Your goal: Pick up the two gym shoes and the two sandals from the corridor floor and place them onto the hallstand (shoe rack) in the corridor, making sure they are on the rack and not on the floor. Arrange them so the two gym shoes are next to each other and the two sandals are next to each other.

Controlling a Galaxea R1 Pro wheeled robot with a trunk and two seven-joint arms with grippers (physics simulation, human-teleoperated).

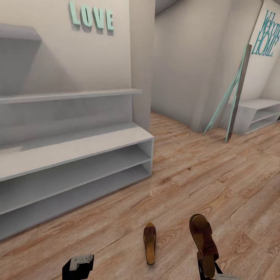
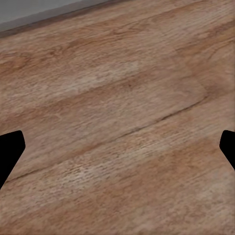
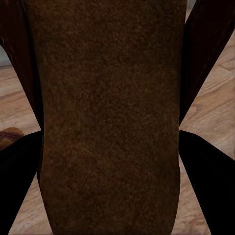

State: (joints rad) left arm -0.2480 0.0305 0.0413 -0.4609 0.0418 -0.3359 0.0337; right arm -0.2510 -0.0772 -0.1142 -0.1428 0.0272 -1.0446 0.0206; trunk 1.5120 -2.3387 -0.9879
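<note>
One dark brown sandal (image 1: pixel 149 242) lies flat on the corridor floor (image 1: pixel 202 171), toe towards the far wall. To its right a second sandal (image 1: pixel 203 238) is raised off the planks, with my right gripper (image 1: pixel 209 272) shut on its rear end. In the right wrist view this sandal's sole (image 3: pixel 107 98) sits between the two black fingers of that gripper (image 3: pixel 110 196). My left gripper (image 1: pixel 79 266) hangs low at the near left, open over bare floor (image 2: pixel 118 149). The hallstand (image 1: pixel 74 146) stands at the left, its top and two shelf rows bare. The gym shoes are out of view.
A teal-framed board stands on the floor at the far right, with a second low white shelf unit (image 1: pixel 258 112) beside it. A wall corner (image 1: pixel 142 77) juts out just right of the hallstand. Open plank floor stretches between the rack and me.
</note>
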